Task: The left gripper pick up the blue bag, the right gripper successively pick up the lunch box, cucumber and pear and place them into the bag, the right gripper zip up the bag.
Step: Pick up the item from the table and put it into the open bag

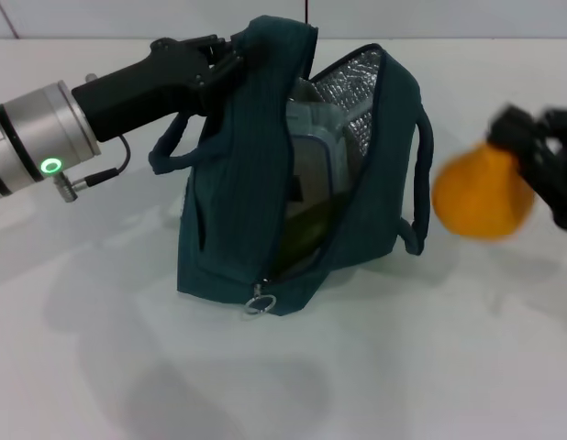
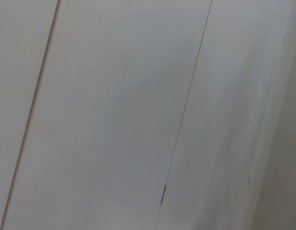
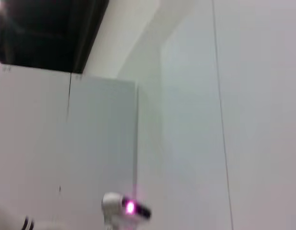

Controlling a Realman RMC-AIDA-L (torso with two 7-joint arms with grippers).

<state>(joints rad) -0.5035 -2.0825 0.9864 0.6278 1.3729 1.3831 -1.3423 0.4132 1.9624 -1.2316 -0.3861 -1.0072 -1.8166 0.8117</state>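
One blue bag [image 1: 230, 215] on the white tabletop [image 1: 375, 367], open, top edge clamped in the left tool [image 1: 230, 57]. One lunch box [image 1: 311, 156] inside. One pear [image 1: 481, 197], beside the bag, clamped in the right tool [image 1: 527, 160].

Bag [image 1: 219, 220] showing dark teal-blue outside, quilted silver lining inside. Pear [image 1: 481, 197] glowing orange-yellow. Left hand [image 1: 205, 62] black, silver wrist, green ring. Right hand [image 1: 545, 174] all black. Tabletop [image 1: 357, 376] white.
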